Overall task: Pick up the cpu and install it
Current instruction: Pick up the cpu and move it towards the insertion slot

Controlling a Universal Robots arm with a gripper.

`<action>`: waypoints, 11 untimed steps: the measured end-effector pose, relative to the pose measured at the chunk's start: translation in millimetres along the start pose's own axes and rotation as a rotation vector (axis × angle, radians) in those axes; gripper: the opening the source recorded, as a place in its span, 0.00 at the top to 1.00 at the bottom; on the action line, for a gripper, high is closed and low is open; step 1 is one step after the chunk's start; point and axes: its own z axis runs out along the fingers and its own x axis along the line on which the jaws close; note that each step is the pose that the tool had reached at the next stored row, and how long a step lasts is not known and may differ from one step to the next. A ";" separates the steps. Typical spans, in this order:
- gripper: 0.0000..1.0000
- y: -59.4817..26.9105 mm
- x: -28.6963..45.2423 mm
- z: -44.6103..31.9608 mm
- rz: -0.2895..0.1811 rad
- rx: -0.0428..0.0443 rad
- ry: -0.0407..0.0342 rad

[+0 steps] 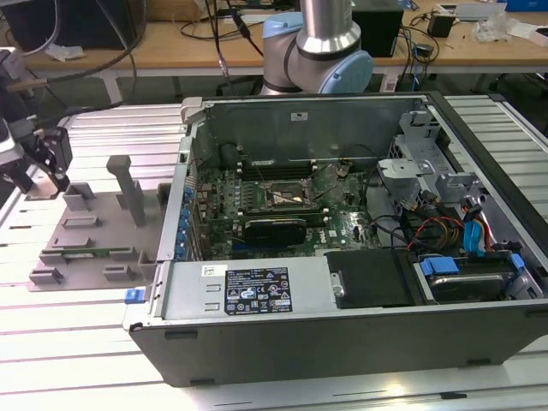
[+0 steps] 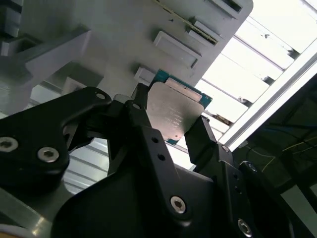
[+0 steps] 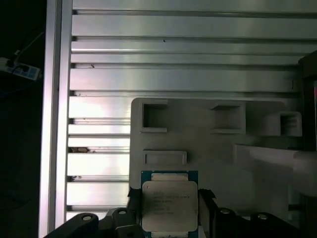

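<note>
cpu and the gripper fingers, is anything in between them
Nothing. In both wrist views the gripper has its fingers set straight against opposite edges of the cpu, with no gap or object between, above the grey tray.

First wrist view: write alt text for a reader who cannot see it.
A silvery square cpu is clamped between two black fingers, one on each side. Behind it lies a grey plastic tray with raised rectangular pockets, resting on a table of ribbed metal slats.
</note>
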 end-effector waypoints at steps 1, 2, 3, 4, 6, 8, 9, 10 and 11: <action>0.45 0.3 -0.1 -3.9 0.000 -0.0001 0.0000; 0.45 0.8 -0.1 -9.6 0.000 0.0000 -0.0001; 0.45 1.2 -0.2 -14.0 0.000 0.0000 0.0000; 0.45 1.4 -0.2 -16.6 0.000 0.0000 -0.0001; 0.45 2.2 -0.4 -26.6 0.000 0.0001 0.0000; 0.45 3.3 -0.5 -38.3 0.000 0.0000 0.0000; 0.45 3.6 -0.5 -41.6 0.000 0.0000 0.0000; 0.45 3.9 -0.6 -44.8 0.000 0.0000 -0.0001; 0.45 4.5 -0.7 -49.7 0.000 -0.0001 -0.0001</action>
